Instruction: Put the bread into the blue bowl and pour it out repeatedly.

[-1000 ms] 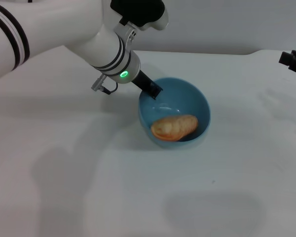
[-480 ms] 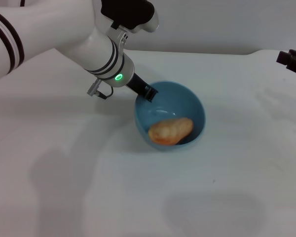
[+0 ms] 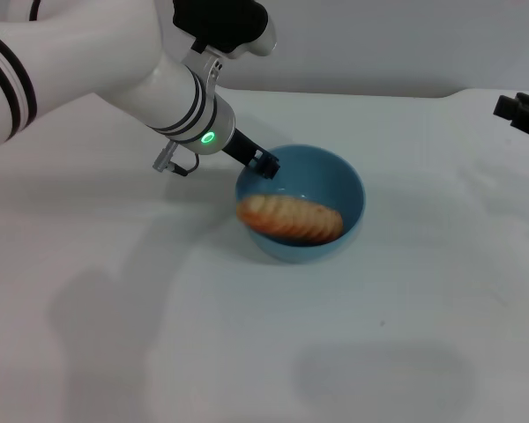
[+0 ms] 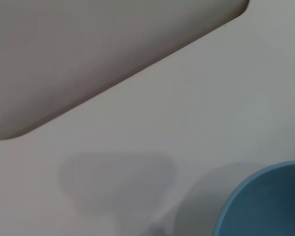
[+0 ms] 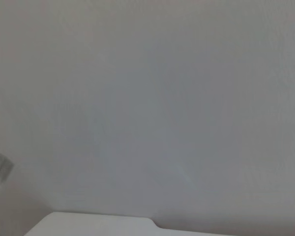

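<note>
In the middle of the frame the left gripper point(image 3: 264, 164) is letting go of the rim of the blue bowl point(image 3: 339, 189), with the bread point(image 3: 291, 218) lying across its near side; the right gripper point(image 3: 522, 112) sits at the far right edge, its state unclear.

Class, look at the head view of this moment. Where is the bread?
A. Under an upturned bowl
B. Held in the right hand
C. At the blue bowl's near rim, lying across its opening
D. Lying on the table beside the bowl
C: the bread lies across the near side of the blue bowl, which the left hand is releasing at its far-left rim.
</note>
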### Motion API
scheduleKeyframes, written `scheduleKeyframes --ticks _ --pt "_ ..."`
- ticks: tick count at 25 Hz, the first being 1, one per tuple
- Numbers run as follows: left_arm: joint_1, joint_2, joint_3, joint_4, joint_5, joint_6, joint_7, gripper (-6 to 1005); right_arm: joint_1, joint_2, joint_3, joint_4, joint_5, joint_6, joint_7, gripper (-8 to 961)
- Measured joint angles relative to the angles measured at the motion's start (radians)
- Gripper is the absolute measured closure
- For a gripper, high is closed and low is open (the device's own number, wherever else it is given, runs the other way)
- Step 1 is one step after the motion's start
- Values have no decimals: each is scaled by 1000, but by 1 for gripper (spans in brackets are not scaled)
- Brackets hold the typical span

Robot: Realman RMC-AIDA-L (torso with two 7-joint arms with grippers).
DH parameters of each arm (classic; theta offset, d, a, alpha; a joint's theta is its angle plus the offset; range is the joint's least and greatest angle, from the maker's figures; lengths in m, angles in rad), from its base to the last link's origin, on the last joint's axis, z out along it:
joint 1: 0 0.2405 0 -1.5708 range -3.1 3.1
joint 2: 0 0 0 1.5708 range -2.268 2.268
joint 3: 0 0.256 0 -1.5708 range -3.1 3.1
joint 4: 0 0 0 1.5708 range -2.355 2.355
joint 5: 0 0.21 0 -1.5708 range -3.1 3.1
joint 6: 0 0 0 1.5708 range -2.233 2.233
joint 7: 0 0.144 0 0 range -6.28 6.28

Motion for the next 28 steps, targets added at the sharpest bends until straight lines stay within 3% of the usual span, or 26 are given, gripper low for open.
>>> scheduleKeyframes --ticks 7,14,20,25,28 --pt "5 0 -1 21 0 -9 -1 666 2 -1 7 15 0 2 -10 559" --pt "55 3 -1 125 1 -92 -1 663 0 -1 9 26 0 29 -47 558" --pt "125 2 1 190 1 -328 6 660 7 3 9 68 29 75 -189 558" --pt "222 -7 31 217 -21 -578 -1 657 8 0 6 232 274 75 -566 558" --pt "278 -7 117 210 -68 -758 -2 656 16 0 11 290 325 81 -672 559"
